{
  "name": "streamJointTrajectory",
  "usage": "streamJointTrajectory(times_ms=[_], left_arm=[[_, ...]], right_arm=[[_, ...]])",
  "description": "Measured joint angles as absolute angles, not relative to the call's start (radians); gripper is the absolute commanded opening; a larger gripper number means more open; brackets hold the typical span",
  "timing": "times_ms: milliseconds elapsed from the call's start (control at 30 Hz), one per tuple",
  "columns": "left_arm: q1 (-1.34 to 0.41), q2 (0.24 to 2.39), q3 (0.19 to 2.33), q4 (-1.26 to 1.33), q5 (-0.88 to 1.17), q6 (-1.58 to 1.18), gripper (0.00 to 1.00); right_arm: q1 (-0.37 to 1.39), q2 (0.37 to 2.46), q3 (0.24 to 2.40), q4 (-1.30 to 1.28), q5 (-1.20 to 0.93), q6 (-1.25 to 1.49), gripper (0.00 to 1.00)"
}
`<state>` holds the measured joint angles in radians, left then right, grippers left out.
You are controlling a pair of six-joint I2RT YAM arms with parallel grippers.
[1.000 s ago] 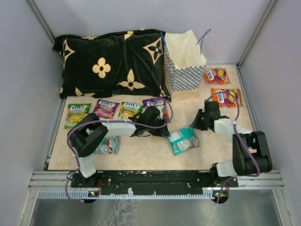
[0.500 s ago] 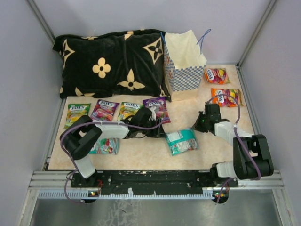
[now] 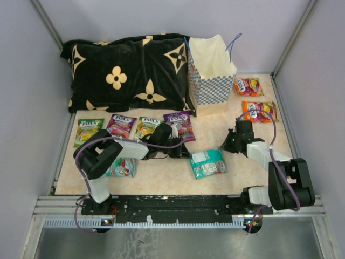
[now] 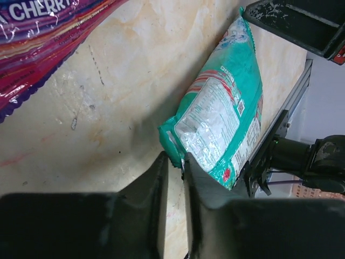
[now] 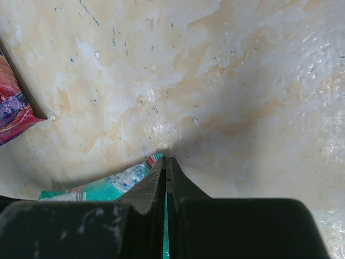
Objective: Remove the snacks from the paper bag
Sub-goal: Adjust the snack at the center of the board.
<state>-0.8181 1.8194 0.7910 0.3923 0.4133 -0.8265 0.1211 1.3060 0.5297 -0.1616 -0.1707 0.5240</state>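
Paper bag [image 3: 210, 75] stands upright at the back, btwn the black flower-print cushion [image 3: 124, 67] and two orange packets [image 3: 253, 100] lying flat to its right. All visible snacks are out on the cream tabletop [image 3: 161, 181].

A row lies in front of the cushion: green packet [image 3: 88, 131], magenta packet [image 3: 121, 125], second green one [image 3: 148, 125], then the purple cherry packet [image 3: 180, 121]. One more packet [image 3: 121, 167] lies partly under the left arm.

Teal packet [image 4: 221, 113] lies flat, front centre, btwn the two arms.

- Left gripper [image 4: 174, 156]: low over the table, fingers a narrow slit apart. The teal packet's corner is right at the tips — can't tell if it's nipped.
- Right gripper [image 5: 166, 158]: fingers pressed together on the teal packet's right-hand corner.
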Motion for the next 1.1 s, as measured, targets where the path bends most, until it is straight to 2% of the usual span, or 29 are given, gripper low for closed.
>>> streamJointTrajectory(times_ms=[67,100,267,533,567,667,700,767,833,1100], left_arm=[[-0.817,1.819,0.790,0.396,0.413,-0.830,0.02],[-0.815,1.818,0.790,0.392,0.411,-0.826,0.00],[-0.808,1.756,0.808,0.268,0.348,-0.723,0.00],[-0.796,1.530,0.935,-0.005,0.141,-0.440,0.00],[-0.795,1.506,0.935,-0.016,0.122,-0.413,0.00],[-0.793,1.436,0.918,-0.035,0.084,-0.335,0.00],[-0.791,1.414,0.905,-0.034,0.078,-0.310,0.00],[-0.790,1.366,0.868,-0.031,0.070,-0.253,0.00],[-0.790,1.330,0.836,-0.035,0.072,-0.200,0.00],[-0.825,1.167,0.765,-0.061,0.124,-0.022,0.00]], right_arm=[[0.121,1.295,0.530,-0.165,-0.172,0.524,0.00],[0.121,1.282,0.528,-0.166,-0.177,0.524,0.00],[0.121,1.171,0.523,-0.171,-0.231,0.524,0.00],[0.196,0.992,0.577,-0.218,-0.262,0.498,0.02],[0.213,0.983,0.584,-0.220,-0.259,0.497,0.15],[0.251,0.970,0.590,-0.219,-0.262,0.495,0.67],[0.258,0.970,0.589,-0.218,-0.266,0.500,0.79],[0.266,0.970,0.585,-0.204,-0.286,0.489,0.93],[0.266,0.969,0.575,-0.173,-0.319,0.480,0.99],[0.266,0.970,0.535,0.043,-0.577,0.475,0.99]])
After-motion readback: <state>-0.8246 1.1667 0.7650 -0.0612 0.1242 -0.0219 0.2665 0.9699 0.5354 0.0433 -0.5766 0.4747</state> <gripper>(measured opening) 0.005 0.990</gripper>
